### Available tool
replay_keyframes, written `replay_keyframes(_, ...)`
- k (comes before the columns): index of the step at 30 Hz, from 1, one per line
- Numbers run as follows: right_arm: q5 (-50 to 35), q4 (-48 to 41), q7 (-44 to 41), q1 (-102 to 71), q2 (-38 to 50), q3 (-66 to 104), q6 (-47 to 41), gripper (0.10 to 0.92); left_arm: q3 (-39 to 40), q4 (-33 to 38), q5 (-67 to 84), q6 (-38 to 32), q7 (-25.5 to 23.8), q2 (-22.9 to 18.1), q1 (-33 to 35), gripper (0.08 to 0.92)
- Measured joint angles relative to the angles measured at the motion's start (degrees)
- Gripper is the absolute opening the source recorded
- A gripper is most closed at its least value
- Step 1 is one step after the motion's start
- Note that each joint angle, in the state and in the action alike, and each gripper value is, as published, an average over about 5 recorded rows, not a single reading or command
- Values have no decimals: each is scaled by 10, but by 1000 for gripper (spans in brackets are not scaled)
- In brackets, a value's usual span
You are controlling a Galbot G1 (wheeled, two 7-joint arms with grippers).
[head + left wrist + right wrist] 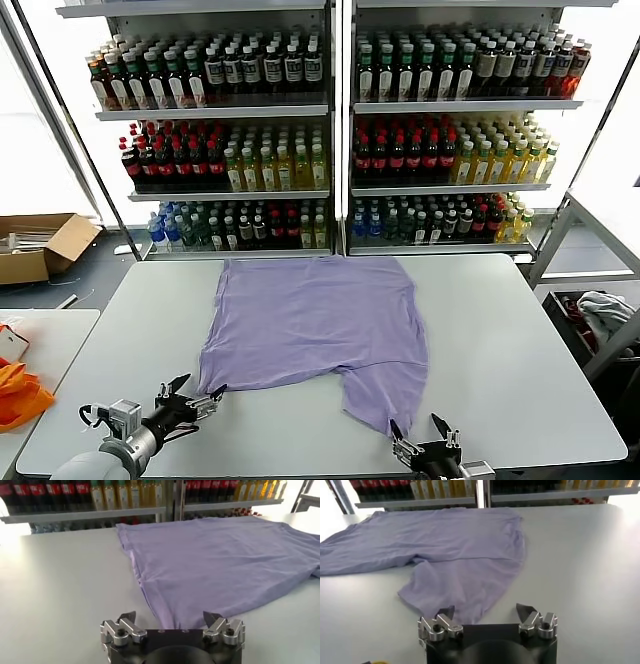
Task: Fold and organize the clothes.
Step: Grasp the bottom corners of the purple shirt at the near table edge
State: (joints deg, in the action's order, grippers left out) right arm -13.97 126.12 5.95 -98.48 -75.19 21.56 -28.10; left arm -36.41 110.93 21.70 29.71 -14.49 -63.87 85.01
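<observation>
A lavender T-shirt (pixel 312 322) lies spread on the white table (pixel 500 340), plain side up, no print showing. It partly fills the left wrist view (pixel 220 560) and the right wrist view (pixel 455 545). My left gripper (pixel 196 394) is open at the shirt's near left corner, fingers either side of the cloth edge (pixel 170 620). My right gripper (pixel 420 440) is open at the near right lobe of the shirt, whose tip lies just before the fingers (pixel 465 611). Neither gripper holds anything.
Shelves of bottles (pixel 330 130) stand behind the table. A cardboard box (pixel 40 245) sits on the floor at far left. Orange fabric (pixel 20 392) lies on a side table at left. A white-grey fabric bundle (pixel 605 310) lies at right.
</observation>
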Motion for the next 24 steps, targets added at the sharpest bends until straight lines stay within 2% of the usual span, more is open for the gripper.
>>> replay_keyframes(16,-3,11,-22,-6,13,-6,12,156,5,-5,6,4,-7,-16,5,265)
replay_keyframes(21,-1,20,-38,-17,22,-2,35,108,5,3,7,6,-4,-22,14,127)
replay_keyframes(24,-1,25,-49,-25,27,2,52,108,2,10,11,6,0,-25,20,89)
